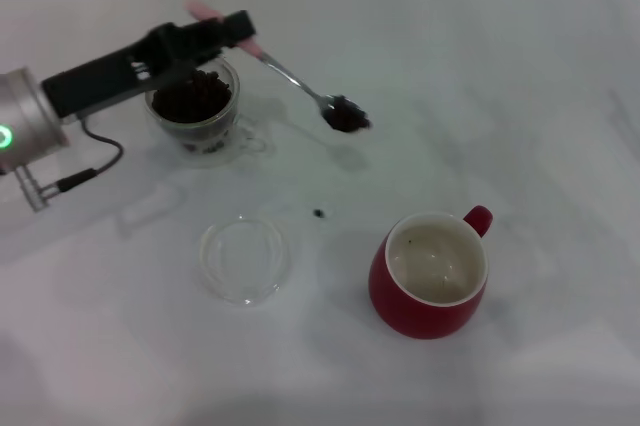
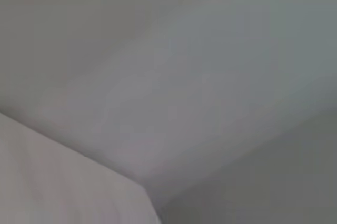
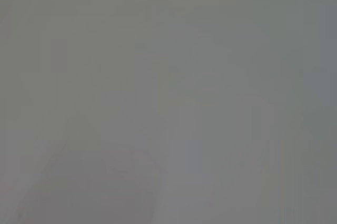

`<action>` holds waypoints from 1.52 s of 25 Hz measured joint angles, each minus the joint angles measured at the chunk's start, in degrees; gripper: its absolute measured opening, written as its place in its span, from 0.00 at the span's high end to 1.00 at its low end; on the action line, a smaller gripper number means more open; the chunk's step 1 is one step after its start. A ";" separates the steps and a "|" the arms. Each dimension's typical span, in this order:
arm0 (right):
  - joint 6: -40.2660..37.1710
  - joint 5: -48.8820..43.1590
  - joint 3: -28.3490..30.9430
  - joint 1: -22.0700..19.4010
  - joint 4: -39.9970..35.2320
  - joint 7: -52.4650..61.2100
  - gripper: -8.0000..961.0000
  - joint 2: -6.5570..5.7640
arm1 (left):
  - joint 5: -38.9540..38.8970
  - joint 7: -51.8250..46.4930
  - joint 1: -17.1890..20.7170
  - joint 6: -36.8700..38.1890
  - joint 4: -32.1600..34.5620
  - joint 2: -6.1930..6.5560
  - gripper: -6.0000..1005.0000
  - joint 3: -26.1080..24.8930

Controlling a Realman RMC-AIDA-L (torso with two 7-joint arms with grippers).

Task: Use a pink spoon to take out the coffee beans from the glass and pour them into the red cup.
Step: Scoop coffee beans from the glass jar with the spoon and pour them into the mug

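Left gripper clamped on pink spoon handle near counter's far-left corner, above glass. Bowl heaped with coffee beans, loose, spill-prone; kept level. Red cup toward near edge. Right gripper unseen.

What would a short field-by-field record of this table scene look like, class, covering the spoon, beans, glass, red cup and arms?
left pincer: shut on the pink spoon, above the glass
spoon load: coffee beans heaped in the bowl, held in the air between glass and red cup
glass: upright, still holds many beans
red cup: upright, handle pointing away from the robot; no beans clearly visible inside
stray bean: alone on the table
glass saucer: flat, empty, nearer the robot than the glass
right pincer: not in view
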 joint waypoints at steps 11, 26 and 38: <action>0.61 0.04 0.08 0.48 0.01 0.00 0.21 0.22 | 0.17 -1.52 -4.97 1.76 -0.94 -0.16 0.87 8.80; 1.99 0.07 0.11 1.02 0.01 1.30 0.21 0.27 | 4.25 3.16 -11.60 0.38 -0.03 -0.22 0.87 16.68; 2.31 0.27 0.17 1.06 0.01 1.32 0.21 0.27 | 4.63 5.34 -12.12 -3.13 9.77 -0.28 0.87 25.00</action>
